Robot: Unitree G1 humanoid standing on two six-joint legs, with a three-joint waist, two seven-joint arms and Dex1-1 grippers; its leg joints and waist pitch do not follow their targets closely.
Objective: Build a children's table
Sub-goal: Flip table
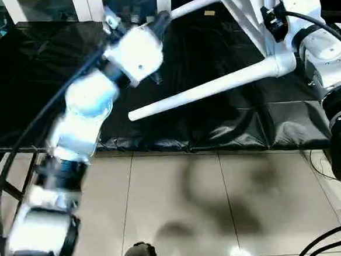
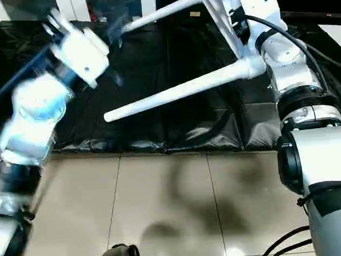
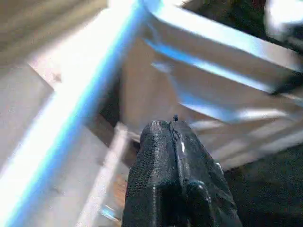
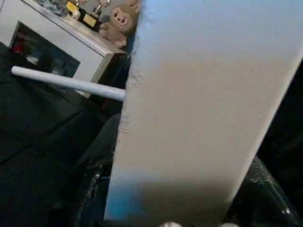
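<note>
The children's table (image 1: 250, 17) stood tipped on edge at the far right of the bench (image 1: 32, 73), a low surface draped in crinkled, glossy black sheeting. Its white plastic tabletop (image 4: 203, 104) rose upright, smooth and flat on the face seen from the right wrist. Two legs were fitted into it. The nearer leg (image 1: 209, 89), a long white tapered tube with a rounded tip, reached from its round corner socket out over the black sheeting toward the bench's left side, level and slightly angled. The farther leg (image 1: 194, 5), of the same slim tube shape, ran toward the left as well.

The right gripper (image 4: 165, 217) held the tabletop's edge: its two black fingers stood nearly closed with the white slab clamped between them, and the panel filled the space in front of the wrist.

The left gripper (image 3: 173, 142) was shut with nothing in it, its two black textured fingers pressed flat together. It hung over the back left part of the bench, apart from the legs, on the silver-and-white left arm (image 1: 90, 107). Before it lay the blurred white ribs of the tabletop's underside.

Beyond the bench stood a white glass-door cabinet (image 1: 74, 4), and a plush toy (image 4: 119, 23) sat on a white shelf. Pale glossy floor tiles (image 1: 182, 209) lay in front of the bench.
</note>
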